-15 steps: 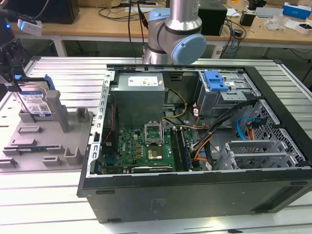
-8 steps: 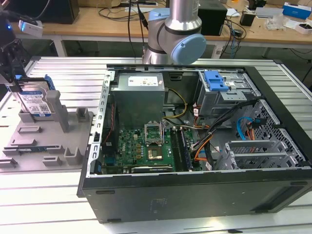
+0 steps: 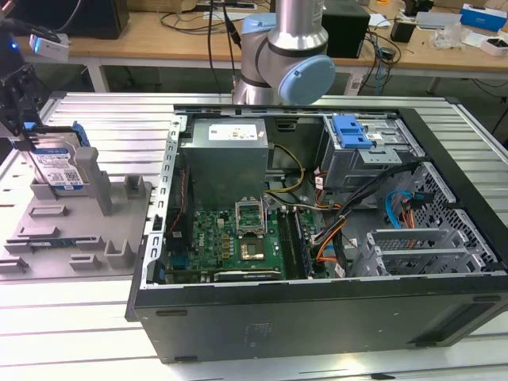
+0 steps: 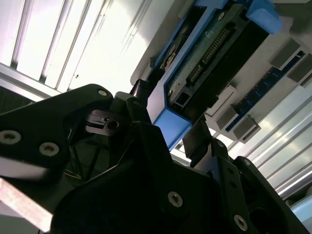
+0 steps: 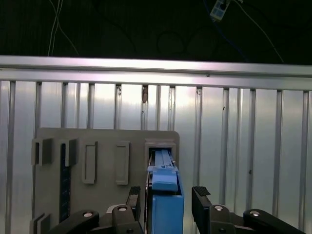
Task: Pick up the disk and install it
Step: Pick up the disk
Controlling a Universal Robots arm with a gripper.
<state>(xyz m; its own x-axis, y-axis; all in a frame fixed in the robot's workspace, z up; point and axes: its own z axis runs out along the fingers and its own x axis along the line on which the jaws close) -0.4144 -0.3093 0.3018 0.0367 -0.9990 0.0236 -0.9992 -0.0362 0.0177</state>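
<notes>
Opened PC case (image 3: 317, 309) sits closest in the exterior view. Over at the exterior view's left the disk (image 3: 60, 165) stands upright in a grey holder (image 3: 79, 230), claw (image 3: 22, 131) over it. First wrist view: claw spread, fingers (image 5: 201, 199) straddling the blue edge, not clamped. Second wrist view: same straddle.

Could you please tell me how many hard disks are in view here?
1. The disk stands upright in the grey holder tray at the exterior view's left, straddled by the open gripper. Others could be hidden inside the computer case.
</notes>
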